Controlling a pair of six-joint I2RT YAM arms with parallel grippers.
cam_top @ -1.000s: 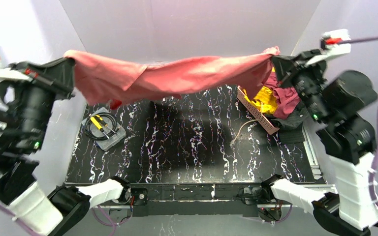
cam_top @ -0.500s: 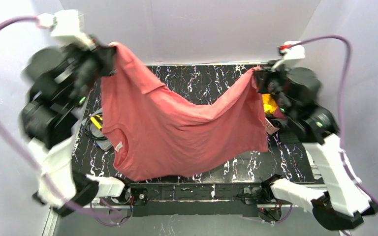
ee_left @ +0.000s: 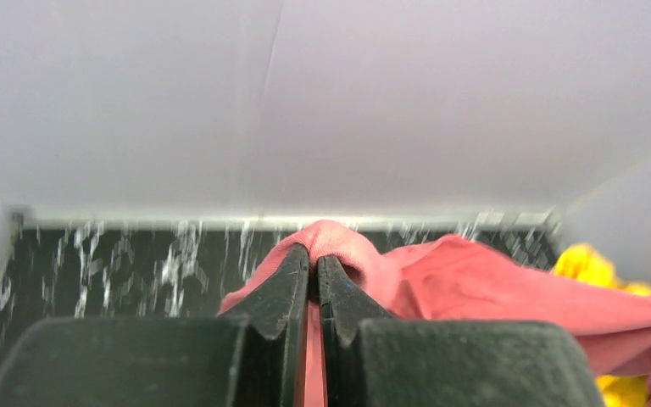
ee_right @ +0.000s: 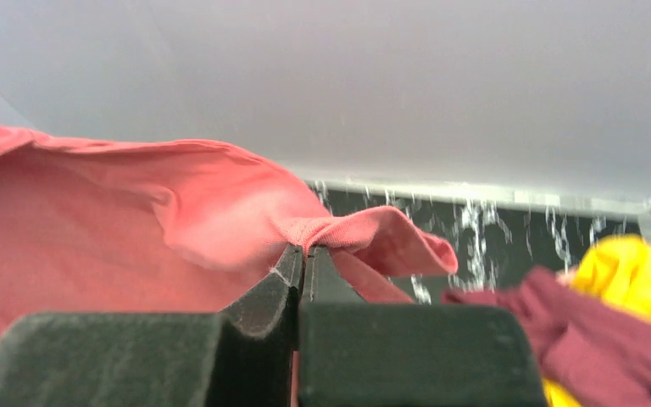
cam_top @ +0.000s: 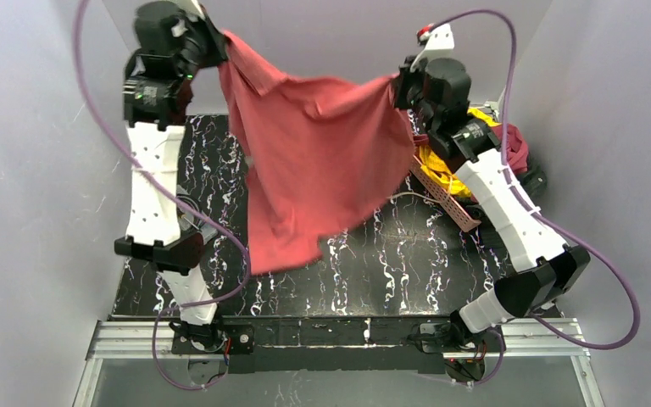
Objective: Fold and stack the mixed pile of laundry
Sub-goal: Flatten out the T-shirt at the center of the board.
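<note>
Aloft, left claw (ee_left: 314,257) and right claw (ee_right: 302,252) each tight on salmon-red garment (cam_top: 322,170), perhaps its corners.

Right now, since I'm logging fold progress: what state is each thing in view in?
salmon-red shirt: unfolded, hanging in the air between both grippers
left gripper: shut on one upper edge of the shirt
right gripper: shut on the opposite edge
yellow garment: crumpled, unfolded, at the right
maroon garment: crumpled, unfolded, beside the yellow one
</note>
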